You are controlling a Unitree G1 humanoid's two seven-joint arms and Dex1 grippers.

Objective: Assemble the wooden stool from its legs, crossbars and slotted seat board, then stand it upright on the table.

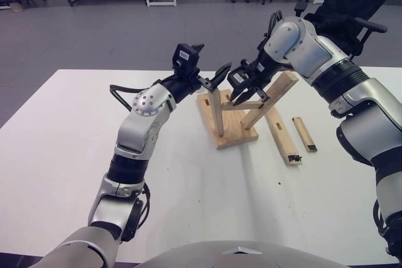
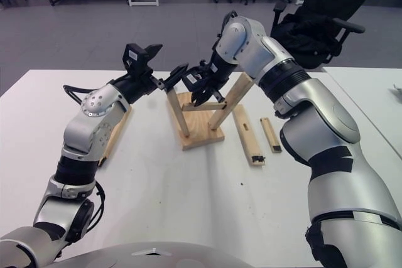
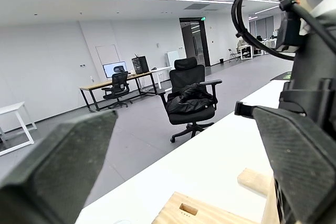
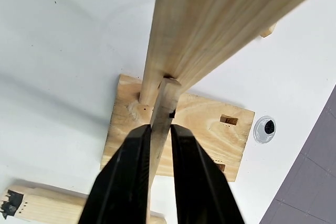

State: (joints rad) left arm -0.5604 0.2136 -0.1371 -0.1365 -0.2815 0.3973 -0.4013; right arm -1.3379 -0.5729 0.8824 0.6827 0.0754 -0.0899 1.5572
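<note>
Looking down at the seat board: it's a flat rectangle of pale, lightly grained wood with small rectangular slots cut in it, lying on the smooth white counter. Two square-section legs of the same wood stand in it. The left leg is close to upright, and the right leg leans out past the board's right edge. A thin crossbar runs between them above the board, one end butting into a leg. The matte black right pincer is clamped tight on that crossbar. The left pincer hangs above the board's left side, near the top of the left leg, with its chunky black fingers spread wide apart. Just right of the board, a loose slotted leg and a shorter stick lie flat on the counter, side by side without touching.
</note>
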